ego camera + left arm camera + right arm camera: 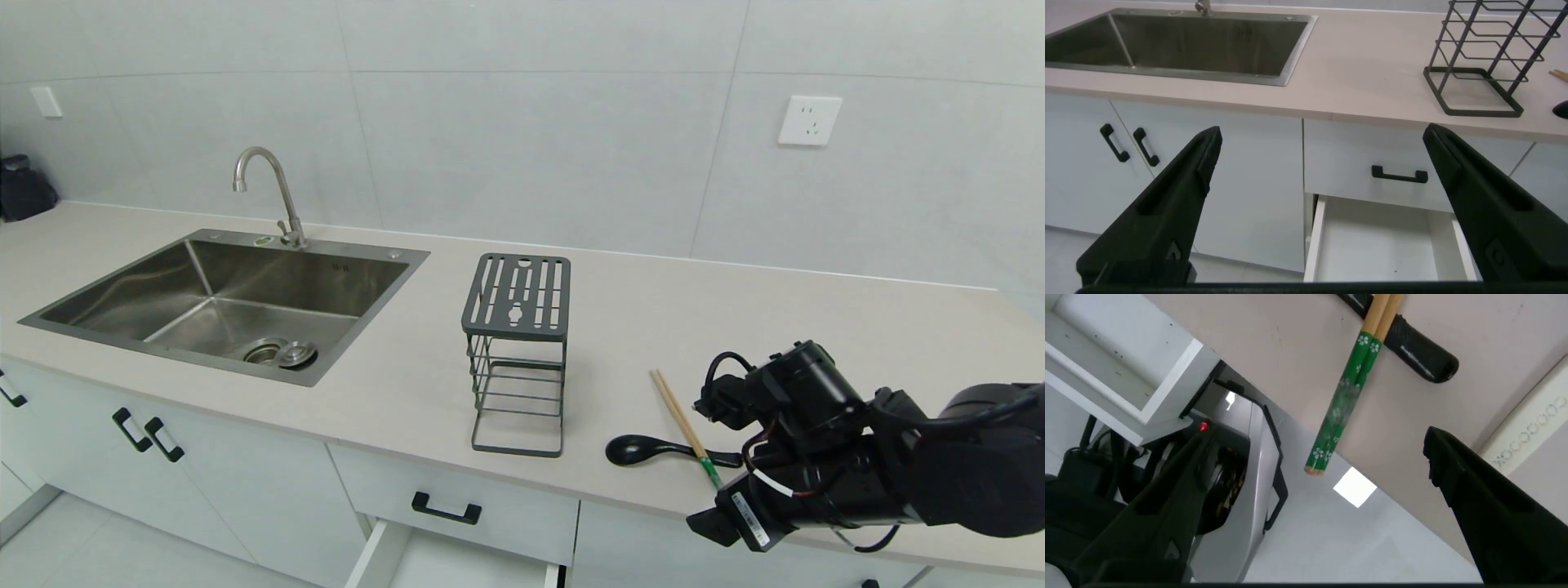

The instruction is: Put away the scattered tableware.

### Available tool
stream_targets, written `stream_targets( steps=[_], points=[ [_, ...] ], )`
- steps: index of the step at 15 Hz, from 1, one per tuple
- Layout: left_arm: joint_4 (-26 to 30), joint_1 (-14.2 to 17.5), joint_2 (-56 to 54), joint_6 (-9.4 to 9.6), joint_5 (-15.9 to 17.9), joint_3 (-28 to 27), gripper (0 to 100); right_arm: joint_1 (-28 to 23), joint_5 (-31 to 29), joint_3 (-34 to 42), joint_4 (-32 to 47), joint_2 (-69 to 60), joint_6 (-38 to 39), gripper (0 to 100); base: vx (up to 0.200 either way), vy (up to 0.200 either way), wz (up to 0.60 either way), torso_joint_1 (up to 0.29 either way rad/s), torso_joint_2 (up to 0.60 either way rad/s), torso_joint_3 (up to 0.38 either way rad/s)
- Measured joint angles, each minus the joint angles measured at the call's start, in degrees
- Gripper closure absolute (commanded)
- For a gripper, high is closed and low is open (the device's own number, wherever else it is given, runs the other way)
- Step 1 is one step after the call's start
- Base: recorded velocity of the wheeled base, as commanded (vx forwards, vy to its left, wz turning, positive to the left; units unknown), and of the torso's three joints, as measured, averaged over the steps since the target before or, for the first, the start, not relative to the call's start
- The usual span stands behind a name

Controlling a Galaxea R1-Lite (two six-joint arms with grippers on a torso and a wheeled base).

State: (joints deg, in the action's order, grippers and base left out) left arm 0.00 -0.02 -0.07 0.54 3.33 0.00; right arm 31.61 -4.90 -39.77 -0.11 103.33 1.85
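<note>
Right tool (1323, 445) near green-tipped chopsticks (1353, 380)

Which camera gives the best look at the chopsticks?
The head view: the chopsticks show most of their length, lying across the black spoon. The right wrist view shows their green ends close up; the left wrist view catches a sliver.

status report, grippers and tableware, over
Left gripper open, facing open drawer. Right gripper open near chopsticks. Chopsticks crossed over black spoon. Rack stands apart.
</note>
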Motion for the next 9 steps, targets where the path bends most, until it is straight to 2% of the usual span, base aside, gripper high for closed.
stream_targets(
  steps=[8, 9],
  points=[
    [0.00, 0.00, 0.00, -0.02, 0.00, 0.00, 0, 1.57, -2.65, -4.02, 0.01, 5.96, 0.15, 0, 0.000, 0.000, 0.00, 0.000, 0.00, 0.000],
    [0.00, 0.00, 0.00, 0.00, 0.00, 0.00, 0, 1.71, -3.01, -4.22, 0.09, 6.51, 0.15, 100, 0.000, 0.000, 0.00, 0.000, 0.00, 0.000]
  ],
)
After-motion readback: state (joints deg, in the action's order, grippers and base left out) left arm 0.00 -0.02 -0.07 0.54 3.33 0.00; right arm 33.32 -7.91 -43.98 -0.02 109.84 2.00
